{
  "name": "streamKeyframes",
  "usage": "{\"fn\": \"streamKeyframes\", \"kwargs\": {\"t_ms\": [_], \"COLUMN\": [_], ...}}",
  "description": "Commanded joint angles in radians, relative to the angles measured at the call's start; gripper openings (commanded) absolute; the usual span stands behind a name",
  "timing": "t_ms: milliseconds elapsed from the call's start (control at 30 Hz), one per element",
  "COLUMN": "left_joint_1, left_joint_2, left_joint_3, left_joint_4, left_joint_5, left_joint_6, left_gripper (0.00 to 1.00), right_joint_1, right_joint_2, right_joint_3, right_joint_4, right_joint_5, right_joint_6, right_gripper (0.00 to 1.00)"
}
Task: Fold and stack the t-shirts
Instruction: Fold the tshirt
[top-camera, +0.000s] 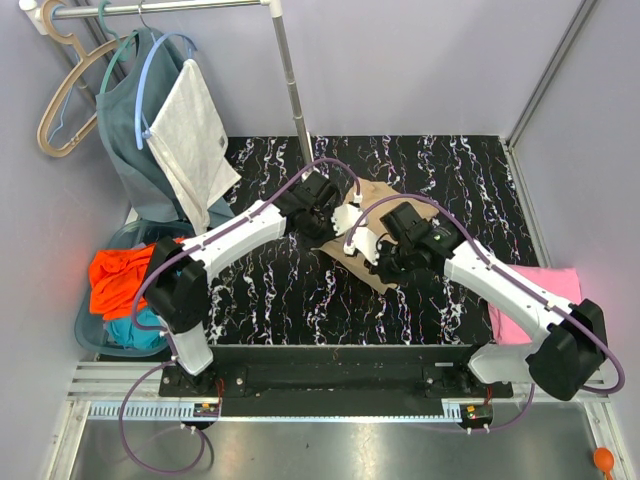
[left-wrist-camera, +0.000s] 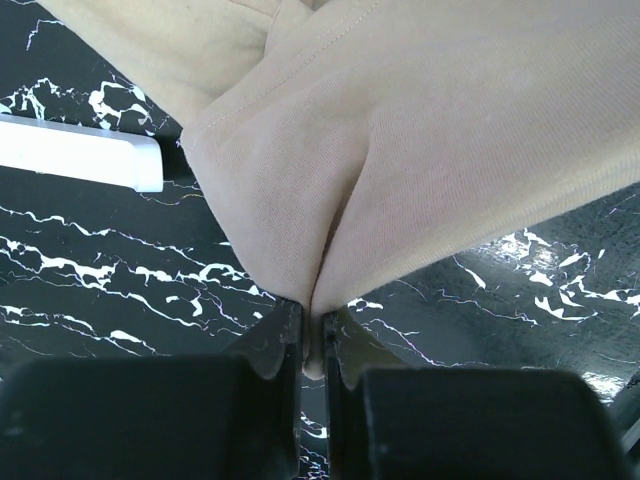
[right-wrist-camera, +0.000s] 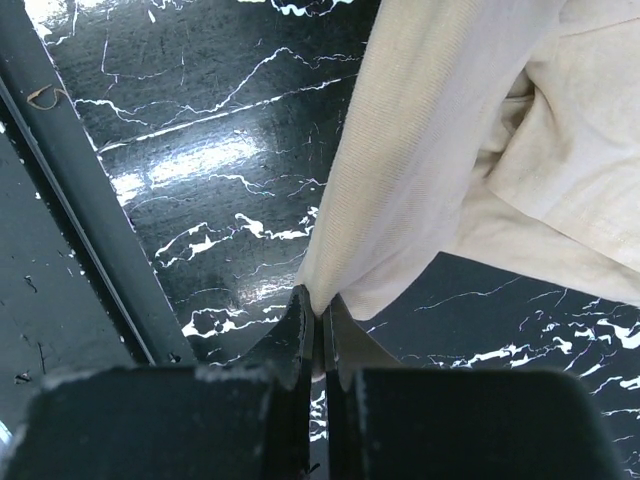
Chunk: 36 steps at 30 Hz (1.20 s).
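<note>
The tan t-shirt (top-camera: 383, 192) lay bunched at mid-frame on the black marbled worktop (top-camera: 270, 290). The left tool (left-wrist-camera: 312, 322) was pinched tight on one fold of it, and the right tool (right-wrist-camera: 320, 312) on another edge. A pink t-shirt (top-camera: 545, 295) lay at the right edge.

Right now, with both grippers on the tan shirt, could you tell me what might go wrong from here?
1. The left gripper and right gripper each pinch only a narrow fold of the tan t-shirt; a hard pull could slip it free.
2. In the top view the two grippers sit close together, so they might collide.
3. The right arm passes over the pink t-shirt and could drag it askew.
</note>
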Motion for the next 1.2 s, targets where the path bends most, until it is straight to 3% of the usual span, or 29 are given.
{"fn": "streamKeyframes", "kwargs": {"t_ms": [0, 333, 733, 1167], "left_joint_1": [0.011, 0.022, 0.057, 0.083], "left_joint_2": [-0.038, 0.07, 0.244, 0.476], "left_joint_3": [0.01, 0.091, 0.274, 0.567], "left_joint_4": [0.018, 0.059, 0.061, 0.064], "left_joint_5": [-0.048, -0.062, -0.063, -0.082], "left_joint_6": [0.0, -0.006, 0.034, 0.069], "left_gripper": [0.0, 0.0, 0.0, 0.0], "right_joint_1": [0.008, 0.003, -0.146, -0.308], "right_joint_2": [-0.046, -0.088, -0.022, 0.164], "right_joint_3": [-0.001, -0.072, -0.055, 0.02], "right_joint_4": [-0.034, 0.115, 0.227, 0.325], "right_joint_5": [0.016, 0.223, 0.217, 0.152], "right_joint_6": [0.013, -0.006, -0.069, -0.165], "right_gripper": [0.0, 0.0, 0.0, 0.0]}}
